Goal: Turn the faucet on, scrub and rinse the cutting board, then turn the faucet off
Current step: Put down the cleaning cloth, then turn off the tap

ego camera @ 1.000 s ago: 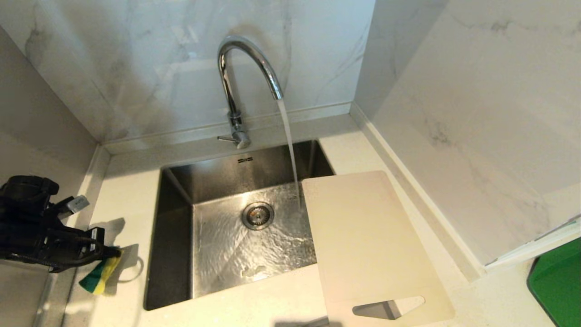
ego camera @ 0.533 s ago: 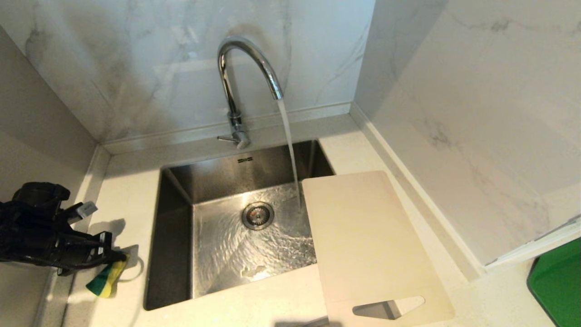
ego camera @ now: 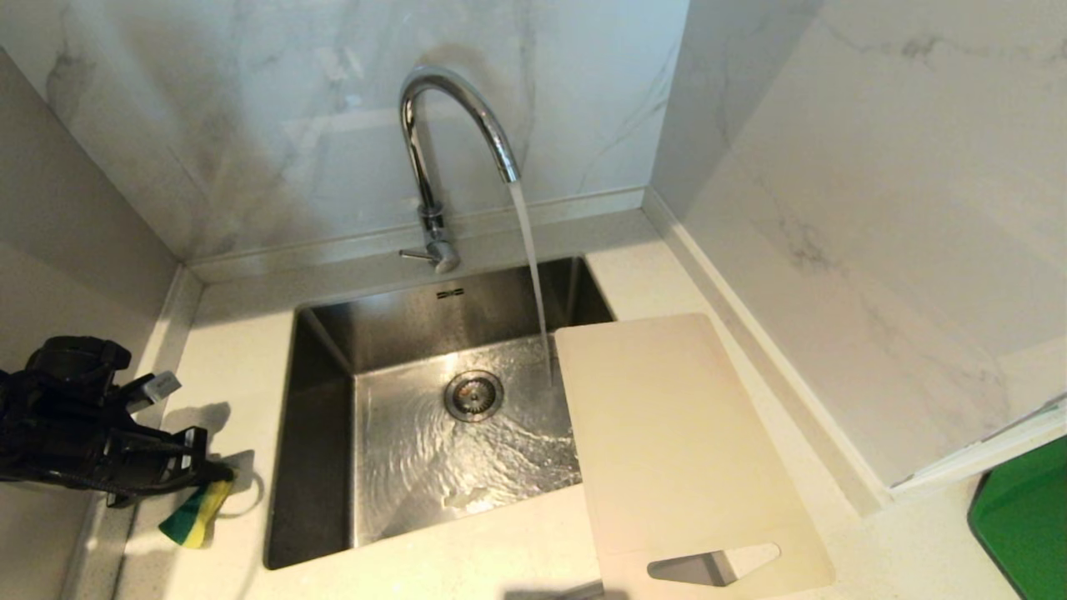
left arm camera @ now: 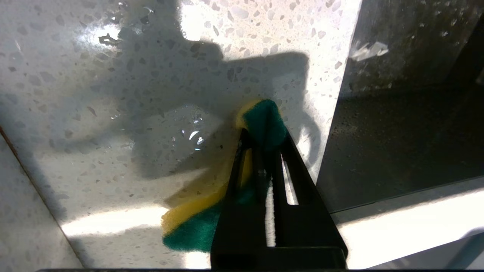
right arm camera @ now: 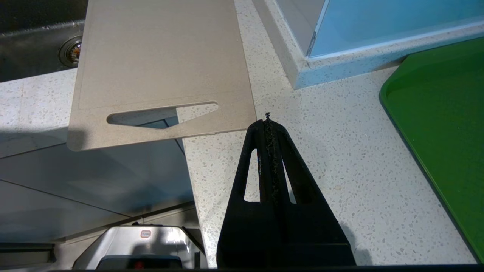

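Head view takes in the counter (ego camera: 233,350) first, pale speckled stone filling the lower half of the frame, with the sink (ego camera: 321,433) sunk in its centre. The board (ego camera: 667,442) lies right of centre, flat, its far end hanging over the sink's right edge and its handle slot at the bottom edge of the frame, poking past the counter's front. A green tray (ego camera: 1025,525) shows in the lower right corner, well apart from the board. The faucet (ego camera: 442,133) stands at upper centre and is running: water (ego camera: 533,275) falls from its spout and lands just beside the board's far left corner, not on it, so turning it on looks done. My left gripper (ego camera: 212,477) is at the lower left, over the counter left of the sink, its fingers pinching a yellow-and-green sponge (ego camera: 193,515) whose free end droops onto the wet stone. My right gripper (right arm camera: 267,120) hovers just off the board's near corner in its wrist view, fingers (right arm camera: 254,151) pressed together on nothing, parked. I judge the step in hand to be getting a grip on the sponge, with it down at the counter and the board dry-looking. Next I reckon I must carry the sponge across the sink to the board without dropping it, press flat, and mind that the overhanging board could tip or slide under the push.
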Controlling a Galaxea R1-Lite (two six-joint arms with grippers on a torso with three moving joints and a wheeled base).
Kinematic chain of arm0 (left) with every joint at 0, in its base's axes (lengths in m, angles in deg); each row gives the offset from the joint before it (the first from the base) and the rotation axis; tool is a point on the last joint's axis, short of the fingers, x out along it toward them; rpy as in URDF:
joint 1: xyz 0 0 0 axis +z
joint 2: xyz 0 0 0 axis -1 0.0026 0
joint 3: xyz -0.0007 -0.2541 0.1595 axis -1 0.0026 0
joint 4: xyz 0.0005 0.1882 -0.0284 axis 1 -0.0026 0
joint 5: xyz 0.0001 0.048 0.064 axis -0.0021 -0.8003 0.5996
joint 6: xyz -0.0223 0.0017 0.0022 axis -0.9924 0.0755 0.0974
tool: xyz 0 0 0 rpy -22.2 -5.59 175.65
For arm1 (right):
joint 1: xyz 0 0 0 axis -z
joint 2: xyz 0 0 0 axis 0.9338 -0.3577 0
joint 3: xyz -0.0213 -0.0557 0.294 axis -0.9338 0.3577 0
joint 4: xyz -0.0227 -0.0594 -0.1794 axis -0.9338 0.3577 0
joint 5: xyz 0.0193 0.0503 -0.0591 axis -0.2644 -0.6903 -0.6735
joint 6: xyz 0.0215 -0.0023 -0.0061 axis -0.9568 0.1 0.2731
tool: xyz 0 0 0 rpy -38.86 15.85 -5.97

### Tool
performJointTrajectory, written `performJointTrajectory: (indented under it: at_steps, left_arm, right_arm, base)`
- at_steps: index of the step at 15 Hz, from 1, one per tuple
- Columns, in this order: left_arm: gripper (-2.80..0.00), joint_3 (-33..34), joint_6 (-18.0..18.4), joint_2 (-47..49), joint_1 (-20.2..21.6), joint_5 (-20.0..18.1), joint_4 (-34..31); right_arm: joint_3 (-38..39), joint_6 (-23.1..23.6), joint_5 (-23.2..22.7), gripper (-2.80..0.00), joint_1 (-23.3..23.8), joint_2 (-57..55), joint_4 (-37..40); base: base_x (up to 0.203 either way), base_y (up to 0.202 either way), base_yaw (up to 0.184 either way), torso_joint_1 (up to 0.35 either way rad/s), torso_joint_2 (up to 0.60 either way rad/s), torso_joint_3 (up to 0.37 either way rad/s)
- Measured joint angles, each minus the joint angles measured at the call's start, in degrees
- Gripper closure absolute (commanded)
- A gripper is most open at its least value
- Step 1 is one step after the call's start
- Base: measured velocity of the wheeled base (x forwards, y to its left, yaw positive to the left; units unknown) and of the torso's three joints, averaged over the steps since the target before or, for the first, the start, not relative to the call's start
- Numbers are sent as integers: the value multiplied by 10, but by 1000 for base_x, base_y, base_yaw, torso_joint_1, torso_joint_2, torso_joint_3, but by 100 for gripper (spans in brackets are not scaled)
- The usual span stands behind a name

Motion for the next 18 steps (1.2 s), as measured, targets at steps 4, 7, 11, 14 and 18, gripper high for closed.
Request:
performJointTrajectory:
  at_steps: [4,7,11,14,18]
  left_arm:
    - [-280,3,-7,-8,0,-1,0]
    - [-280,3,-16,-23,2,-3,0]
    - [-280,3,-43,-61,6,-17,39]
    - [-280,0,-121,-89,-24,-22,118]
    - [-280,-18,-236,-107,-103,-23,210]
  right_arm:
    - [0,0,0,0,0,0,0]
    - [0,0,0,0,0,0,0]
    - [0,0,0,0,0,0,0]
    - [0,0,0,0,0,0,0]
    - [0,0,0,0,0,0,0]
  base:
    - [0,0,0,0,0,0]
    - [0,0,0,0,0,0]
    - [0,0,0,0,0,0]
    - [0,0,0,0,0,0]
    - [0,0,0,0,0,0]
